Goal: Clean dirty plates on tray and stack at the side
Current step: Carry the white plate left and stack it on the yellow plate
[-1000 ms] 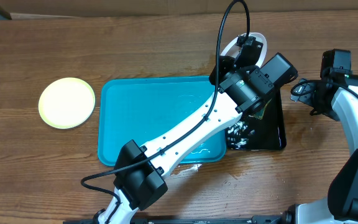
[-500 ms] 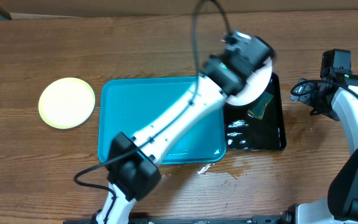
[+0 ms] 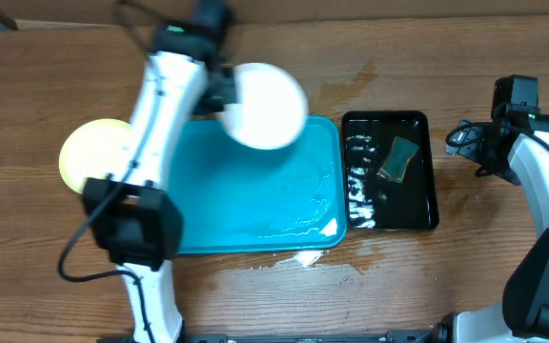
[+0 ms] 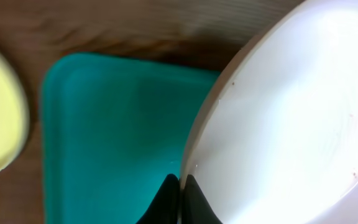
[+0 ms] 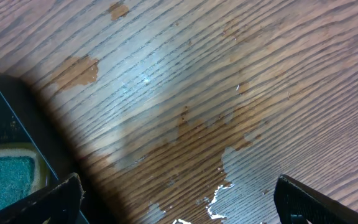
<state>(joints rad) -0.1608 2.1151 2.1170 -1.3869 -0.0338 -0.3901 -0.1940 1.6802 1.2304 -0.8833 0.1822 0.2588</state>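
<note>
While the left pincer (image 4: 179, 186) gripped a white plate (image 3: 267, 105) over the far edge of the tray (image 3: 255, 205), the right pincer (image 5: 179, 202) gaped empty. Next, I judged, came stacking it squarely on the yellow-green plate (image 3: 84, 157).

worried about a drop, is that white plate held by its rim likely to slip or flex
Probably stiff: the white plate shows no bend though the left gripper pinches only its rim. Possibly slippery: water glistens on the blue tray below it. Likely fairly light.
</note>
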